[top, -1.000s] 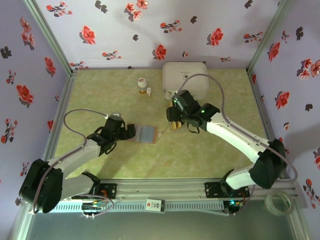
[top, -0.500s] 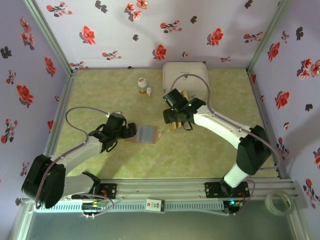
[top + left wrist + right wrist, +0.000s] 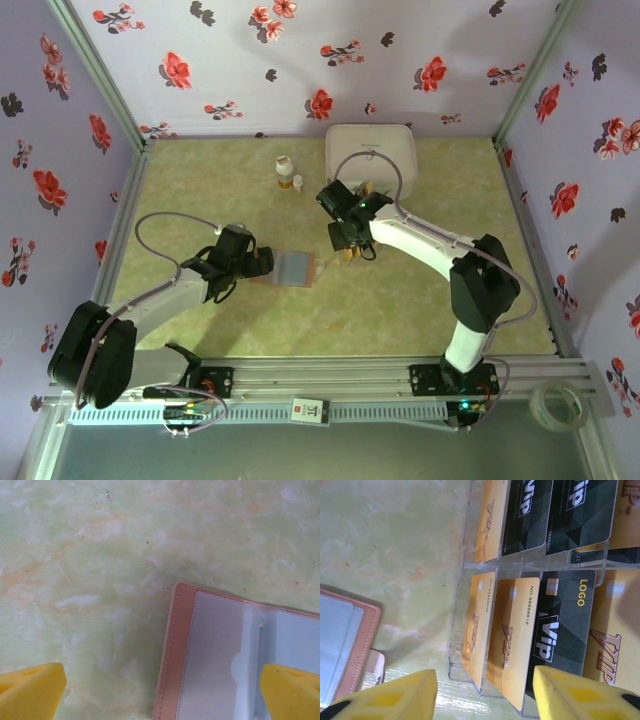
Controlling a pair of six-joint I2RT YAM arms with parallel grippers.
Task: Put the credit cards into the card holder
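Observation:
The card holder (image 3: pixel 295 268) lies open on the table, its brown edge (image 3: pixel 172 655) and grey inner sleeves facing up. My left gripper (image 3: pixel 258 262) hovers open over the holder's left edge, with one yellow fingertip (image 3: pixel 30 690) over bare table and the other over the sleeves. The credit cards stand in a clear rack (image 3: pixel 457 645): gold ones (image 3: pixel 515 640) and black ones (image 3: pixel 560 625). My right gripper (image 3: pixel 485 700) is open above the rack's near end. Two gold cards lie between its fingers, and neither pad touches them. The holder's corner (image 3: pixel 350 640) shows at the left in the right wrist view.
A white rounded box (image 3: pixel 370 155) sits at the back, just behind the right arm. Two small bottles (image 3: pixel 287 173) stand left of it. A tape roll (image 3: pixel 557 405) lies outside the frame at bottom right. Floral walls enclose the table on three sides.
The right arm has swung its elbow inward and lowered the gripper over the card rack. Its jaws have narrowed. The left arm has hardly moved.

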